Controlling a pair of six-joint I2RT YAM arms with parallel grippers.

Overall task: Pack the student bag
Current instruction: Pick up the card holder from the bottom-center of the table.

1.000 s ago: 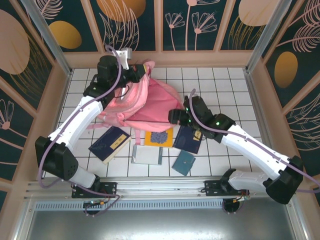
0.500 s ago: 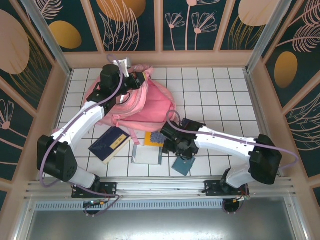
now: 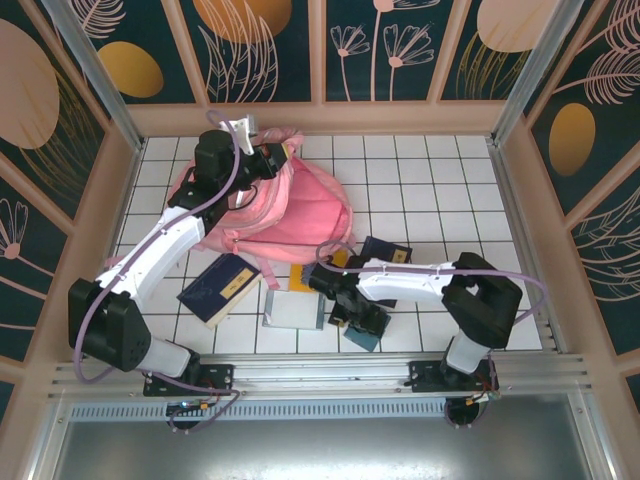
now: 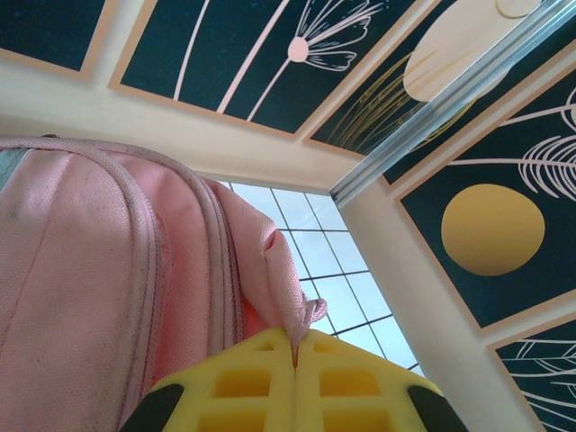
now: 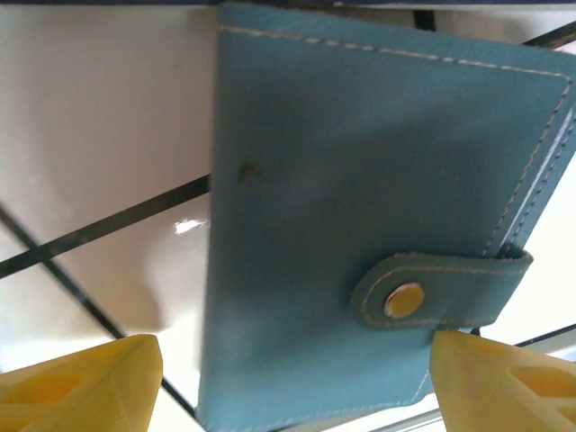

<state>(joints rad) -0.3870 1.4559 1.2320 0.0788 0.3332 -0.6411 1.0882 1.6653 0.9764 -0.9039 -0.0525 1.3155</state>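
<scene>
- Student bag [image 3: 290, 215] lies on the far left part of the table [image 3: 450, 180]; the loose things meant for it sit between it and the near edge, so that is where I start
- Closest to the near edge, just right of the middle, a teal wallet [image 5: 360, 207] with a snap flap lies flat on the tiles
- Over it hangs the right gripper [image 5: 290, 378], jaws apart, one yellow fingertip on each side of the wallet and neither seen pressing on it; I judge it is lined up this way to close across the wallet's width and lift it
- Just left of the wallet lies a grey notebook [image 3: 293, 310], and further left a dark blue book [image 3: 220, 287]; a smaller dark booklet [image 3: 388, 250] sits beyond the right arm
- All of these lie flat, probably laid out so each can be taken from above
- Near the far edge, the left gripper [image 4: 293, 382] is clamped tight on a pink fabric tab at the rim of the student bag and holds that end up off the tiles
- The likely reason is to keep the mouth raised so things can be slid in
- The bag's long axis seems to run from the far edge toward the middle of the table, with the top end lifted and pointing to the far edge and the base resting toward the books
- Whether the mouth is actually open I cannot tell
</scene>
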